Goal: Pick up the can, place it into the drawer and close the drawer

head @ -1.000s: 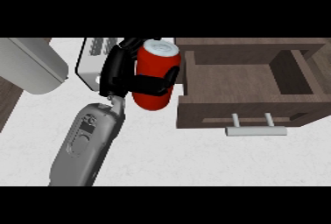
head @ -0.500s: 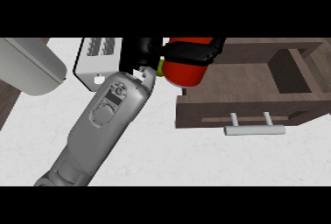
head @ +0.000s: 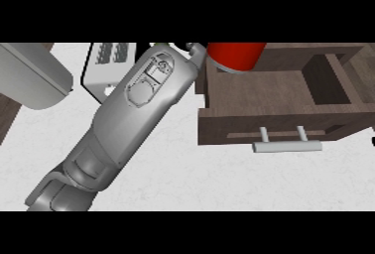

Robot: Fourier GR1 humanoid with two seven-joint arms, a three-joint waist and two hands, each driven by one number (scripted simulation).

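A red can is hanging over the back left corner of an open wooden drawer, its upper part running out of the head view at the top. A grey forearm is stretching diagonally from the lower left of the view up toward the can, and it is covering almost all of the hand at its end; only a small dark bit is showing beside the can near the top edge, so whether those fingers are clenched, released or grasping the can cannot be told. The drawer is standing pulled out, its brown inside bare and in shadow toward the right, and its pale bar handle is jutting from the front panel toward the viewer. A white slotted appliance is sitting on the light desk just left of the forearm, partly hidden by it. A large pale grey rounded object is filling the upper left corner. No second hand is showing anywhere.
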